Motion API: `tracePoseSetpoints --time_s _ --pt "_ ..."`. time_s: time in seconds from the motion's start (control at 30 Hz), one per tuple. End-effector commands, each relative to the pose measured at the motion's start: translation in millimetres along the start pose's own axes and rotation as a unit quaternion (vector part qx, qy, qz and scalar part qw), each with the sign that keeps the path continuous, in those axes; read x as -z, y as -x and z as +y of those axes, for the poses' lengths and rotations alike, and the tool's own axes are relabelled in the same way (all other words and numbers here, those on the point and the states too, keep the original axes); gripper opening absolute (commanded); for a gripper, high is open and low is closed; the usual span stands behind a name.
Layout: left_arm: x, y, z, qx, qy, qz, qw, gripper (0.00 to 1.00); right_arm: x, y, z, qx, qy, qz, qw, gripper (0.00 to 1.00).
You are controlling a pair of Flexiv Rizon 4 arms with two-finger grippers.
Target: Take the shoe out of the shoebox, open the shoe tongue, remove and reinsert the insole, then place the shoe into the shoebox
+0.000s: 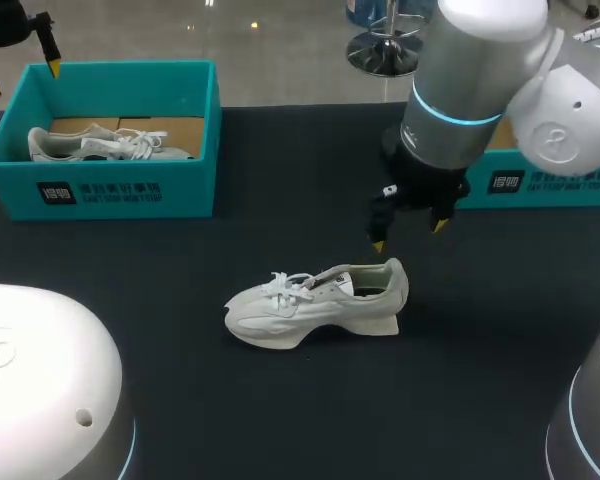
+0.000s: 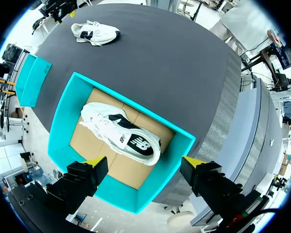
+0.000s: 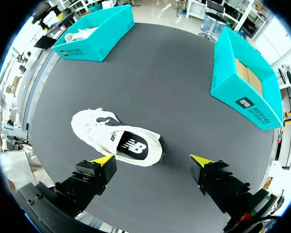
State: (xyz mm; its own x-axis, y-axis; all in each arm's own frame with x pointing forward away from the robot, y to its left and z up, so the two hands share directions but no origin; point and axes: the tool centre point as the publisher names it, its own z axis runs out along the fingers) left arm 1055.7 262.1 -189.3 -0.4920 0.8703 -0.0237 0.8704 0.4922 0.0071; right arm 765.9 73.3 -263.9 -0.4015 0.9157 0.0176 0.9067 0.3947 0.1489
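1. Shoe, head view: the white shoe [image 1: 315, 305] stands on its sole mid-table [image 1: 280, 420], outside both boxes. R gripper [image 1: 410, 235] hangs just above the heel end, fingers apart, holding nothing. L gripper [image 1: 20, 78] is well apart from it, over the back corner of the left shoebox [image 1: 180, 195], which holds a second shoe [image 1: 105, 145]. The right shoebox [image 1: 540, 182] is mostly hidden behind the R arm. Risk, as I judge it: w/ no second gripper bracing the shoe, a pull on the tongue could drag or tip it.

2. Left wrist view: L gripper [image 2: 144, 162] is spread wide and empty above the left shoebox [image 2: 63, 126], w/ the second shoe [image 2: 121, 133] lying inside on bare cardboard. The task shoe [image 2: 94, 33] shows far across the table. Risk: if this arm drops here it would likely grab the wrong shoe, or a finger could clip the box rim.

3. Right wrist view: R gripper [image 3: 153, 159] is open and carries nothing. The shoe [image 3: 116, 138] sits ahead of the fingers, off-centre toward one of them, no contact visible. The right shoebox [image 3: 237, 92] shows bare cardboard inside. Risk: a straight descent from this offset may land a finger on the collar or snag laces instead of the tongue. A weak pinch on the insole could leave it half out or folded.
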Motion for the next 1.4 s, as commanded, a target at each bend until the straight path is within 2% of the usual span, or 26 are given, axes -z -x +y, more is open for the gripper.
tracePoseSetpoints --time_s 0.03,0.13,0.2,0.27,0.37,0.43,0.47,0.5,1.4 --pt "0 -0.4 0 -0.001 0.0 0.001 1.0 1.0 -3 6.8 3.0 0.177 0.036 0.024 0.983 1.0" --pt "0 -0.4 0 -0.001 0.0 0.001 1.0 1.0 -1 11.6 4.8 0.253 0.055 0.058 0.964 1.0" --pt "0 -0.4 0 -0.001 0.0 0.001 1.0 1.0 -1 12.4 5.4 0.309 0.055 0.07 0.947 1.0" --pt "0 -0.4 0 -0.001 0.0 0.001 1.0 1.0 1 10.2 5.3 0.363 0.067 0.09 0.925 1.0" --pt "0 -0.4 0 -0.001 0.0 0.001 1.0 1.0 2 4.6 2.2 0.45 0.081 0.12 0.881 1.0" --pt "0 -0.4 0 -0.001 0.0 0.001 1.0 1.0 -3 -0.9 -0.2 0.494 0.066 0.124 0.858 1.0" --pt "0 -0.4 0 -0.001 0.0 0.001 1.0 1.0 -8 -3.5 -0.8 0.504 0.036 0.119 0.855 1.0" --pt "0 -0.4 0 -0.001 0.0 0.001 1.0 1.0 -15 -4.4 -0.7 0.501 -0.006 0.088 0.861 1.0" --pt "0 -0.4 0 -0.001 0.0 0.001 1.0 1.0 -15 -4.4 -0.7 0.501 -0.006 0.088 0.861 1.0"
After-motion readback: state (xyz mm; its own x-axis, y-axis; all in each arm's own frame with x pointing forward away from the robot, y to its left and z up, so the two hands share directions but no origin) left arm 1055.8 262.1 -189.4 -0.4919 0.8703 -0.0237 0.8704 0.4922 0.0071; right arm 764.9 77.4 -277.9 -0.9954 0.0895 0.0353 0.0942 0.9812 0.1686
